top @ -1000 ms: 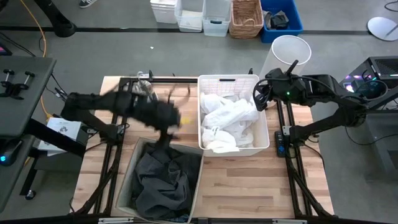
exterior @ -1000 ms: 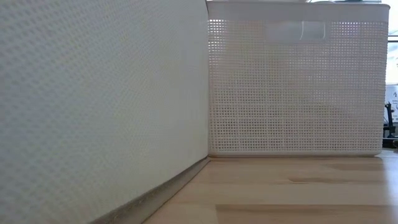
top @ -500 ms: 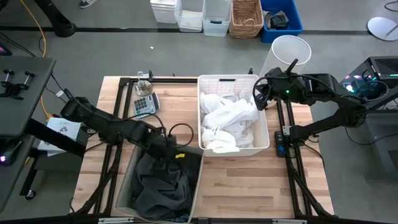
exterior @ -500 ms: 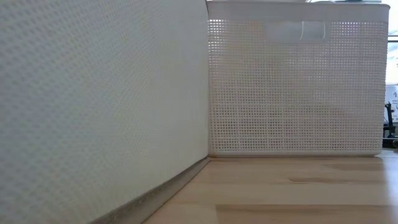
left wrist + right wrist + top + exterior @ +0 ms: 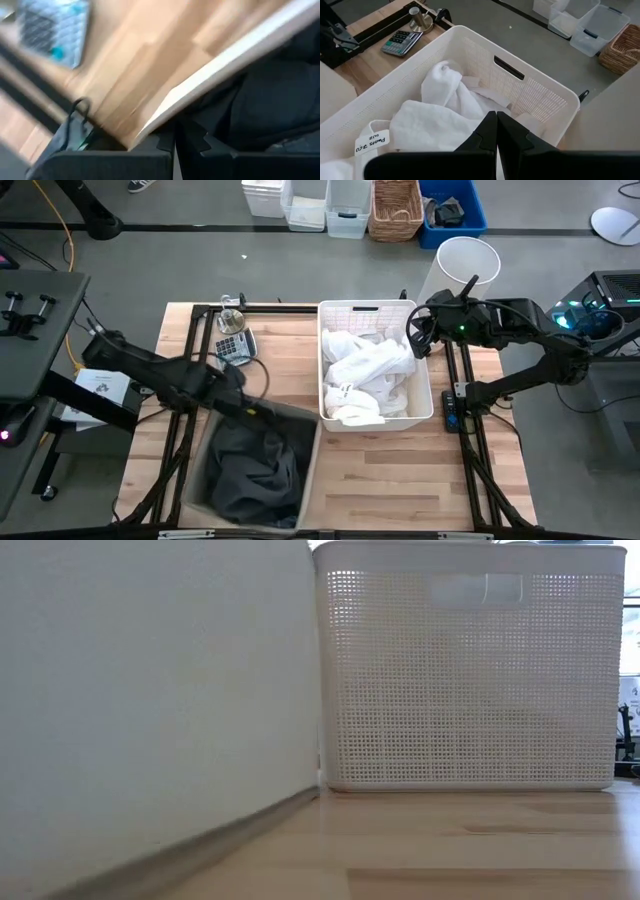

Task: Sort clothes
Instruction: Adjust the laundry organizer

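Dark clothes [image 5: 250,475] lie heaped in a pale bin [image 5: 310,470] at the table's near left; in the left wrist view the dark clothes [image 5: 270,100] show just behind the bin's rim. White clothes [image 5: 370,370] fill the slotted white basket [image 5: 372,308] at the far middle. My left gripper [image 5: 252,408] is shut at the bin's far rim. My right gripper [image 5: 413,340] hangs shut over the basket's right wall, above the white clothes [image 5: 435,120], with nothing in it. My left gripper [image 5: 175,142] meets the bin's far rim [image 5: 165,107] with shut fingers, coming slanting down from the table's left. The fingers hide the very place, so I cannot tell whether the rim is pinched or only pushed. The bin stands on the table.
A calculator [image 5: 232,346] and a small metal object [image 5: 230,320] lie on the far left of the table. A tall white cylinder [image 5: 462,265] stands beyond the far edge. Bare wood [image 5: 400,480] lies in front of the basket. The low view shows the bin wall [image 5: 150,710] beside the basket [image 5: 460,680].
My left gripper has swung from above the table's far left down into the bin over the dark clothes, then back toward the bin's far rim and the left. The bin has slid a little toward the table's left edge, away from the white basket.
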Controlling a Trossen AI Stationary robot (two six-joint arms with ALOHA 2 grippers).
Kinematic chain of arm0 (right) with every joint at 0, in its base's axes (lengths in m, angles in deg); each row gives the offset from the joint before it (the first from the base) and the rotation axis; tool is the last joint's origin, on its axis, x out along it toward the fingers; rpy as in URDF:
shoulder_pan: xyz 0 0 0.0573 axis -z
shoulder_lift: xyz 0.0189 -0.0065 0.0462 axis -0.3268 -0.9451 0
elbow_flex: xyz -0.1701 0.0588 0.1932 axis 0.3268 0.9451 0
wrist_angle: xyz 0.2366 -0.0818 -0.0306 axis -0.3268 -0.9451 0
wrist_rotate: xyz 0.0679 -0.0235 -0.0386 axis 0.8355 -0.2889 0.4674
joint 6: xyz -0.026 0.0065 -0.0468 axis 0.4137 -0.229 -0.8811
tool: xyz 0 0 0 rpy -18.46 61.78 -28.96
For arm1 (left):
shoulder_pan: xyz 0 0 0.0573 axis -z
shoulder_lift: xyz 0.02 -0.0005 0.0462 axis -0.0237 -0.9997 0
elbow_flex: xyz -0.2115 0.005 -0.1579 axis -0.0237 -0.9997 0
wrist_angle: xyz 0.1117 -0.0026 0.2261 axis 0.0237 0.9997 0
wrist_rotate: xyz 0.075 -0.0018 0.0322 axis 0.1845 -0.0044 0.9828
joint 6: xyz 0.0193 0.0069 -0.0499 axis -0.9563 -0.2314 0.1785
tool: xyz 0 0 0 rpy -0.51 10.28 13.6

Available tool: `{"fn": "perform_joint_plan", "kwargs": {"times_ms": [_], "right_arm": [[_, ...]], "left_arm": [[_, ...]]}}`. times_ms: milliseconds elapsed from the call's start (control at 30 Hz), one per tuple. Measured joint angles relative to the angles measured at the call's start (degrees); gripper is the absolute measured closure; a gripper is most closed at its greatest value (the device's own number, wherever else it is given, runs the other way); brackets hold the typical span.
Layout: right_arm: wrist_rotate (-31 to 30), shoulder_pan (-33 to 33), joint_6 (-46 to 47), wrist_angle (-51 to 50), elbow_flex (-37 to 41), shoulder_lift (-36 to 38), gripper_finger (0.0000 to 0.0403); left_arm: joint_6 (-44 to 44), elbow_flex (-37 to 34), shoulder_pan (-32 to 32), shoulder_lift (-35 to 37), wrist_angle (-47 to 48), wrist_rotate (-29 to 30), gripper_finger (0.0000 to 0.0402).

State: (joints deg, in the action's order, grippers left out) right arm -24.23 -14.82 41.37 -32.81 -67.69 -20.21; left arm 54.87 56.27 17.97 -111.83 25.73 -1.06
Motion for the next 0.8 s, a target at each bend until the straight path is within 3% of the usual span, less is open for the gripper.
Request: {"fn": "perform_joint_plan", "kwargs": {"times_ms": [167,467,633,800], "right_arm": [[0.00,0.00,0.02,0.02,0.00,0.00,0.0403],[-0.02,0.00,0.87,0.01,0.00,0.00,0.0403],[0.44,0.00,0.90,-0.11,0.00,0.00,0.0403],[0.46,0.00,0.90,-0.13,0.00,0.00,0.0403]], "left_arm": [[8.28,-0.65,-0.04,4.17,3.90,-0.10,0.0401],[15.35,-5.74,-0.52,5.87,3.56,-10.41,0.0401],[15.78,-5.79,-1.15,5.93,3.63,-9.80,0.0401],[15.76,-5.79,-3.28,5.93,3.71,-5.53,0.0401]]}}
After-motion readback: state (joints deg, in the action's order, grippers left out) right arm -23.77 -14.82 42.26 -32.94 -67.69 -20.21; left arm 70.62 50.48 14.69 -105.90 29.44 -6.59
